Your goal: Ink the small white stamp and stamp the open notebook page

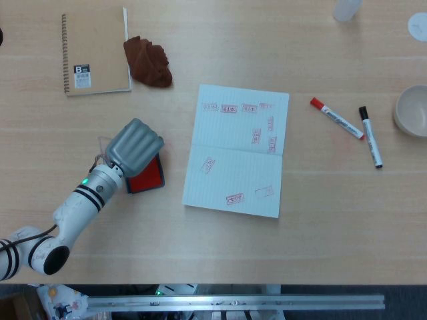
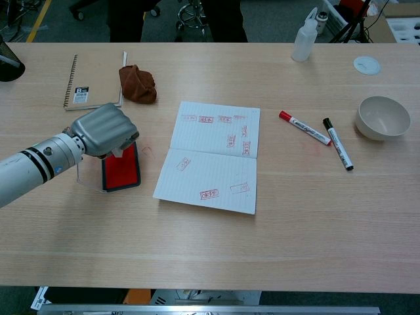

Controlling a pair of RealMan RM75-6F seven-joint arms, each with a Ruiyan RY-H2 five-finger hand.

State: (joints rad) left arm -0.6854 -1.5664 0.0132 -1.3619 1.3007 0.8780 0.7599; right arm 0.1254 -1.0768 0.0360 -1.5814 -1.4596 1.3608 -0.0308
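Observation:
My left hand (image 1: 135,148) (image 2: 105,130) hangs over the red ink pad (image 1: 147,177) (image 2: 121,170) at the table's left, fingers curled in. A bit of the small white stamp (image 2: 118,152) shows beneath the fingers, just over the pad's far end; the head view hides it. Whether the stamp touches the pad I cannot tell. The open notebook (image 1: 237,150) (image 2: 211,155) lies to the right of the pad, its pale page carrying several red stamp marks. My right hand is in neither view.
A closed spiral notebook (image 1: 95,51) and a brown cloth (image 1: 148,61) lie at the far left. Two markers (image 1: 337,118) (image 1: 371,137), a white bowl (image 2: 382,117), a squeeze bottle (image 2: 305,36) and a round lid (image 2: 367,64) sit at the right. The pad's clear lid (image 2: 88,177) lies beside it.

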